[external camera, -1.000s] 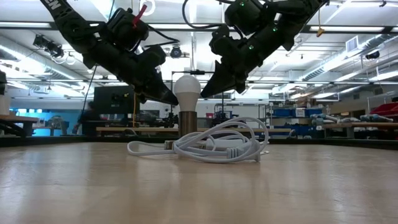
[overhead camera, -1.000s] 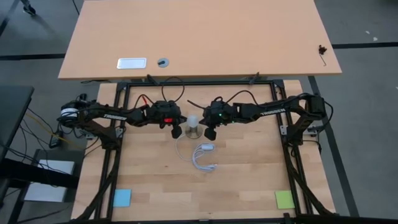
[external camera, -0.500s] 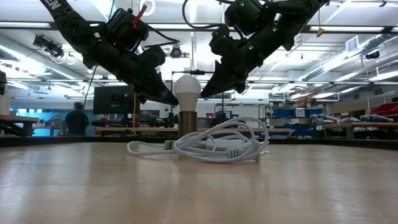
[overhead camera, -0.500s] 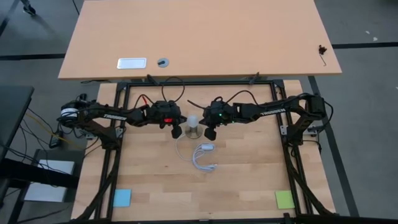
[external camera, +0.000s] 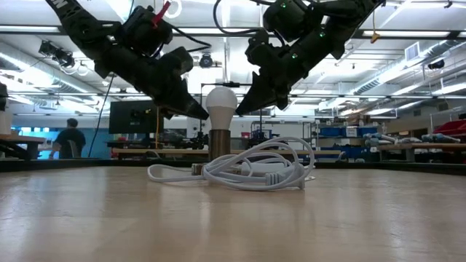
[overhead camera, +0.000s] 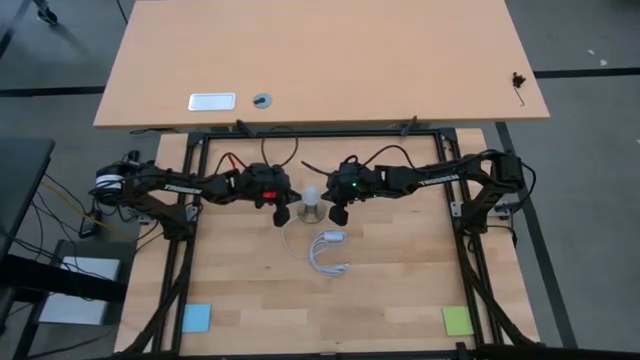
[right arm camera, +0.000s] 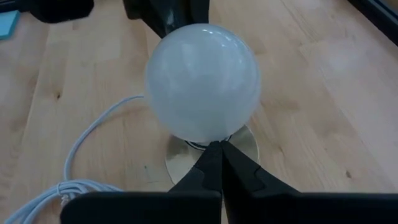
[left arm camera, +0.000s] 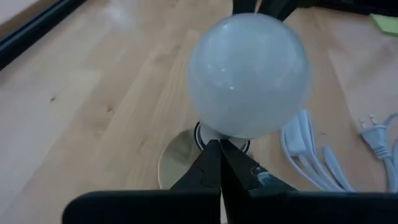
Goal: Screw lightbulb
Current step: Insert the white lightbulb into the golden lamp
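Note:
The white frosted lightbulb (external camera: 222,102) stands upright with its base in the round socket (external camera: 219,145) on the wooden table. Its globe fills the left wrist view (left arm camera: 249,74) and the right wrist view (right arm camera: 202,81). My left gripper (external camera: 204,115) slants down at it from the table's left, shut. My right gripper (external camera: 239,110) slants down at it from the table's right, also shut. The socket's silvery disc (left arm camera: 177,165) shows under the bulb. My left gripper's shut fingertips (left arm camera: 219,144) meet the bulb's lower flank (external camera: 209,113), just above its neck, slanting down from the table's left. The bulb stays upright in the socket. My right gripper's shut fingertips (right arm camera: 216,146) meet the opposite lower flank (external camera: 236,109), slanting down from the table's right. Nothing is pinched between either pair of fingers.
A coiled white cord (overhead camera: 328,252) with a plug (left arm camera: 373,134) lies just nearer than the socket. A blue pad (overhead camera: 196,318) and a green pad (overhead camera: 457,320) sit at the near corners. A second tabletop (overhead camera: 400,60) lies beyond the frame.
My left gripper and the bulb have shifted slightly to the right; my right gripper has stayed where it was. A person in the room behind has walked toward the left.

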Robot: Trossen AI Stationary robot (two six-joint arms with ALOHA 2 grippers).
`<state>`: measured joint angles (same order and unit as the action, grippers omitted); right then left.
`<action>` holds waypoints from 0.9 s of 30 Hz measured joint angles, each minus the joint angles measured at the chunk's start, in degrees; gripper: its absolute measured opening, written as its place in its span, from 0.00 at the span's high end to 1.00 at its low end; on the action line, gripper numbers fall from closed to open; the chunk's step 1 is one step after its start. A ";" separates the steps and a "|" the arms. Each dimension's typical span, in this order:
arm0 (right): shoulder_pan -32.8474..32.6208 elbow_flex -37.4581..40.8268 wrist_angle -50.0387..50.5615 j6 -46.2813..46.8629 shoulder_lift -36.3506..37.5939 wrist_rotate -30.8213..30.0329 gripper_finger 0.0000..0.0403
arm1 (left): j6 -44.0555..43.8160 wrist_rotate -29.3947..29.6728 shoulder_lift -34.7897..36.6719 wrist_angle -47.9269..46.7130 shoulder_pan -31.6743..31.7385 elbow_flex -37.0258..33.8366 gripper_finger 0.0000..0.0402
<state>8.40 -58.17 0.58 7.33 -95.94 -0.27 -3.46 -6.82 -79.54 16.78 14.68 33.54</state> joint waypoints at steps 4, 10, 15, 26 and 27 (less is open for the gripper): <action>0.00 0.00 -0.02 0.00 0.00 0.00 0.98 | -0.09 0.24 0.19 -0.08 0.04 0.00 1.00; 0.00 0.00 -0.45 0.00 0.00 0.00 0.98 | -0.15 0.85 0.19 0.00 0.04 0.00 1.00; 0.00 0.00 -0.70 0.00 0.00 0.00 0.98 | -0.17 0.95 0.19 0.02 0.06 0.00 1.00; 0.00 0.00 -0.85 0.00 0.00 0.00 0.98 | -0.22 0.93 0.20 0.26 0.07 0.00 1.00; 0.00 0.00 -0.85 0.00 0.00 0.00 0.98 | -0.22 0.93 0.20 0.28 0.07 0.00 1.00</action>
<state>8.40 -58.17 -0.27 7.33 -95.94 -0.27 -3.68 -5.89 -79.34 17.06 14.74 33.54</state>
